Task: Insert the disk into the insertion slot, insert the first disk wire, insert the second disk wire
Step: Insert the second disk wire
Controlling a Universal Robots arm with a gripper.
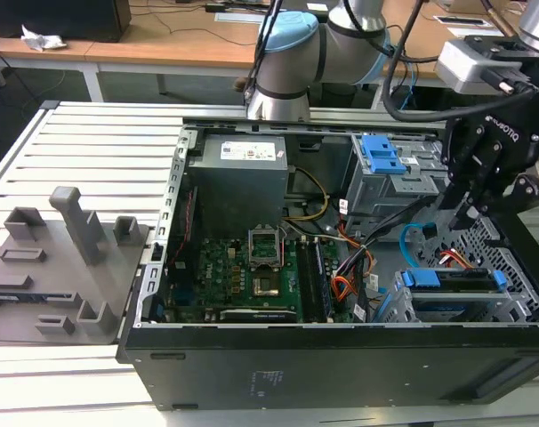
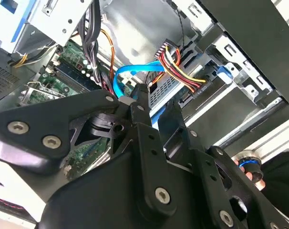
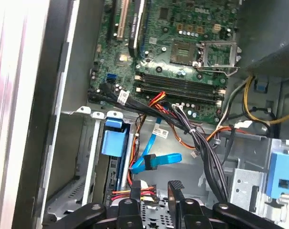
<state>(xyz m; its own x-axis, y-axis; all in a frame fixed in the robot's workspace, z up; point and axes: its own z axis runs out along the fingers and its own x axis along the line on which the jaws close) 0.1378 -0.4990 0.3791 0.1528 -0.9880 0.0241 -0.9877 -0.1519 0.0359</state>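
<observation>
The disk (image 1: 452, 283), in its bright blue carrier, sits inside the insertion slot (image 1: 517, 304) at the lower right corner of the open computer case. In the first wrist view the disk (image 3: 114, 140) shows edge-on. My gripper (image 1: 465, 212) hangs just above this corner, open, with its fingers (image 3: 135, 191) apart. The first disk wire (image 3: 145, 190), red and yellow, lies beyond and below their tips and runs down to the disk (image 2: 180, 67). The second disk wire (image 3: 156, 160), light blue, loops loosely just beyond the fingertips (image 2: 135, 71) and arcs beside the slot (image 1: 410, 238).
A taller grey cage with a blue latch (image 1: 381, 160) stands behind the slot. The motherboard (image 1: 243, 267) and the power supply (image 1: 238, 173) take up the case's left half. Black cable bundles (image 3: 201, 143) cross nearby. A grey fixture plate with pegs (image 1: 65, 258) lies on the exterior view's left.
</observation>
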